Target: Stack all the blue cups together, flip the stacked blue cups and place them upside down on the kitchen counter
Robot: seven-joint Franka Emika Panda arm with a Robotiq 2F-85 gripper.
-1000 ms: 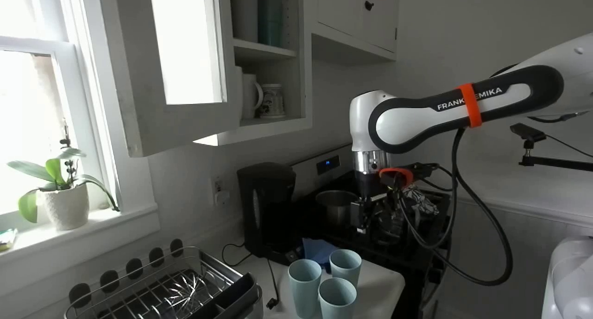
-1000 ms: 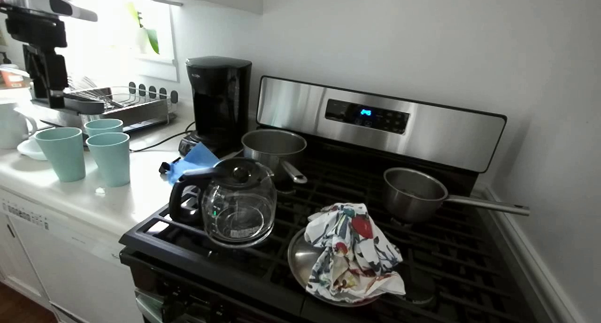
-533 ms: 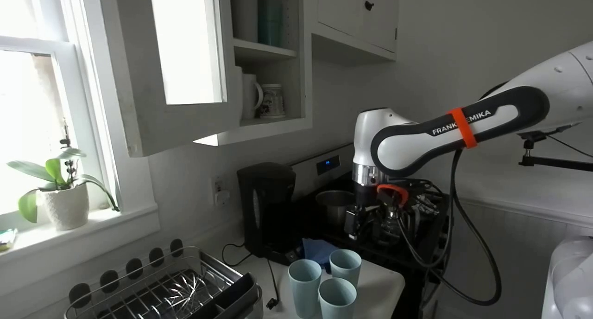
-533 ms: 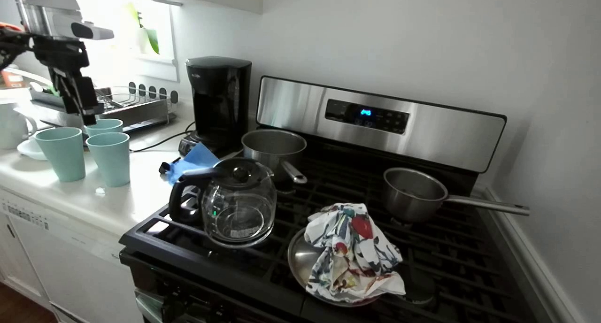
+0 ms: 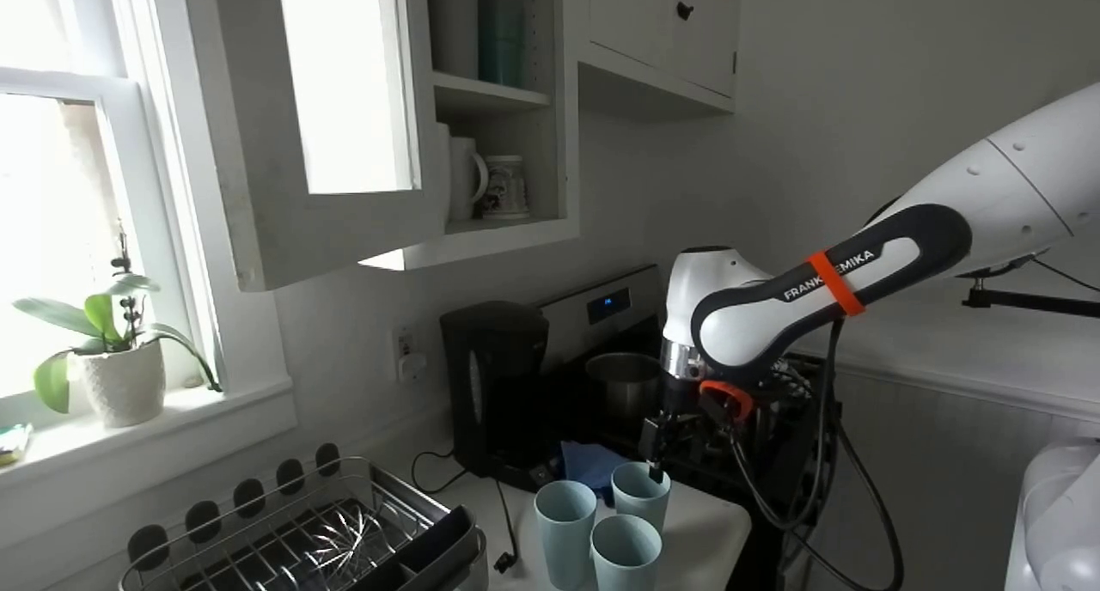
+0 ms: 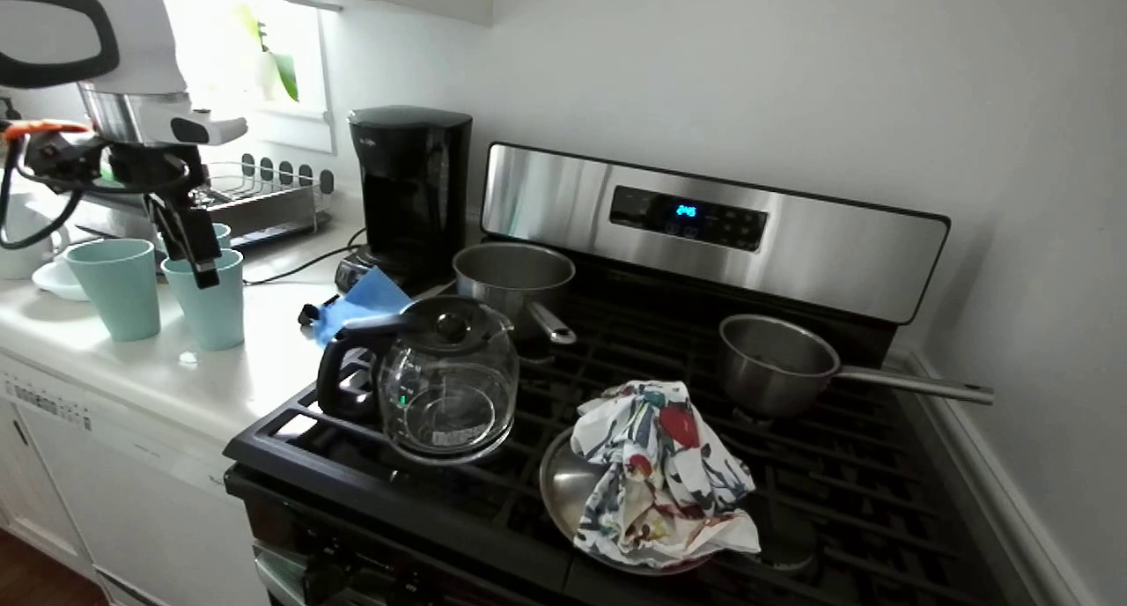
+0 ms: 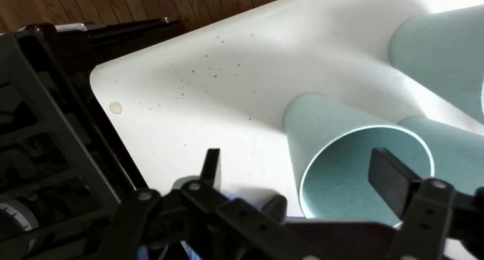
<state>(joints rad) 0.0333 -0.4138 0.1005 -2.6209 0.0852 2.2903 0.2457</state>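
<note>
Cups [image 5: 620, 546] in an exterior view: three, pale blue, all upright, mouths up, long axes vertical, narrow bases down on the white surface [image 5: 706, 531]. Stand grouped between dish rack [image 5: 411, 491] and stove [image 5: 563, 326], presumably to shorten each carry from cup to cup. Jaws at the rim of the stove-side cup [image 5: 640, 512], tips downward; spread not readable from here.

In an exterior view: front cup [image 6: 114, 291] and stove-side cup apart at the bases, near at the wider rims; rack-side cup [image 6: 222, 235] mostly hidden. Jaws on a slant, one side overlapping the outer wall of the stove-side cup. Carafe [image 6: 449, 390] on the stove, likely to leave working room.

In the wrist view: jaws wide, nothing held; one side over the mouth of the stove-side cup, opposite side beyond its wall. Suggests a rim pinch, one side inside and one outside, fit for lifting a single cup. Depth below the rim and contact impossible to tell. Mouth toward the view, base toward upper left, probably from the angle of sight, not tipping. Interior bare; stacking not yet done.
</note>
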